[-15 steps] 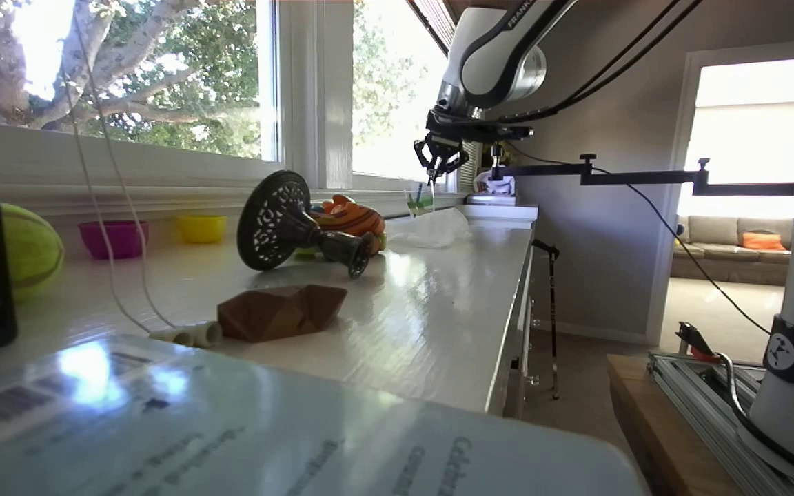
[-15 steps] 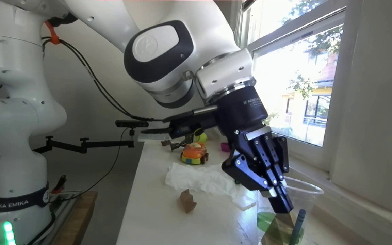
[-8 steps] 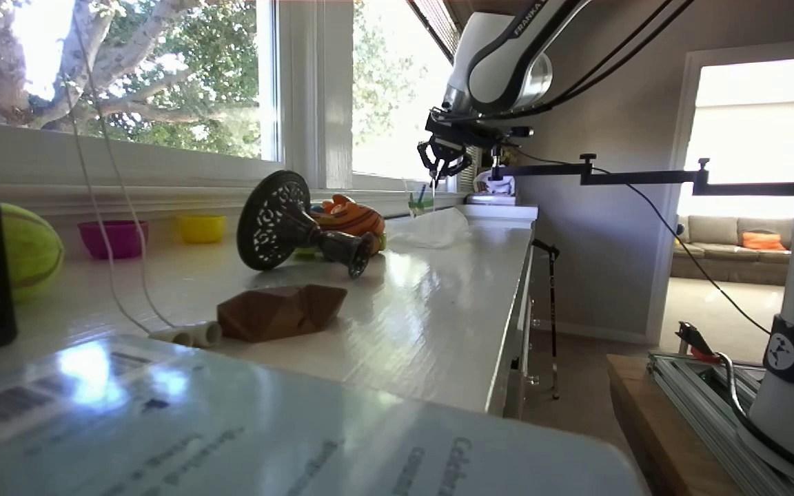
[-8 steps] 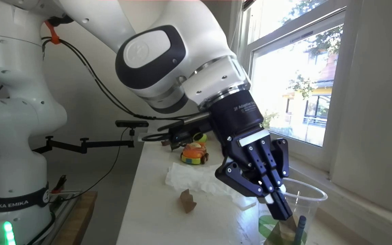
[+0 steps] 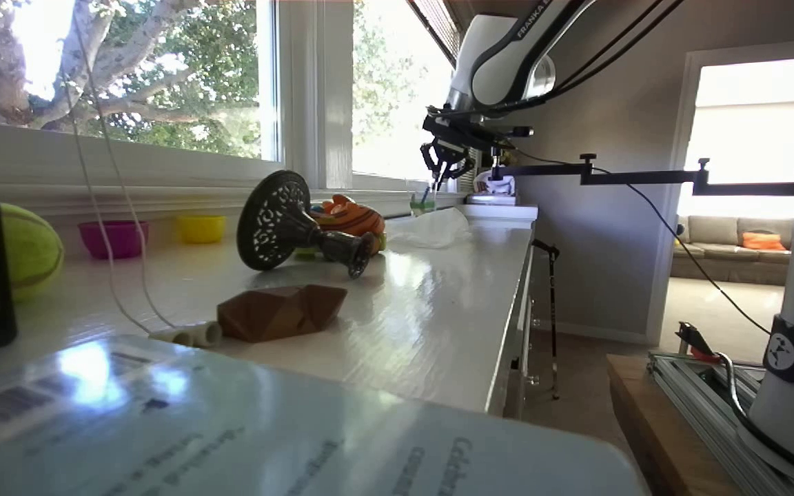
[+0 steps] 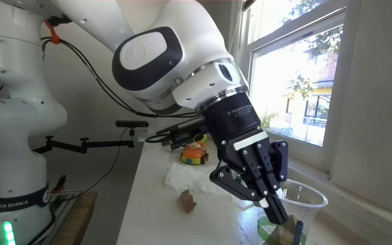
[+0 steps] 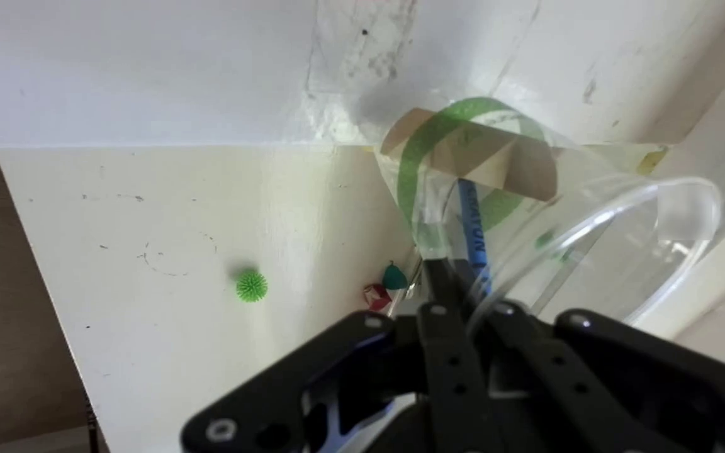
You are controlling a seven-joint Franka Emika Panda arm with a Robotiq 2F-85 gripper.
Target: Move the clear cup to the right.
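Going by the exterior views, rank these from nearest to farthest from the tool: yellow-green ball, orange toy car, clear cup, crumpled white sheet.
1. Clear cup: right at the tool.
2. Crumpled white sheet: on the counter, next along.
3. Orange toy car: past the sheet.
4. Yellow-green ball: well beyond the car along the counter.

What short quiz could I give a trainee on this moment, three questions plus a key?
1. Multiple choice: what colour is the crayon inside the clear cup? a) red b) blue c) yellow

2. True or false: the gripper is wide open, well away from the clear cup.

3. Short answer: in an exterior view, which appears nearer the yellow-green ball, the purple bowl or the yellow bowl?

Key:
1. b) blue
2. False; it is closed on the clear cup's wall.
3. The purple bowl.
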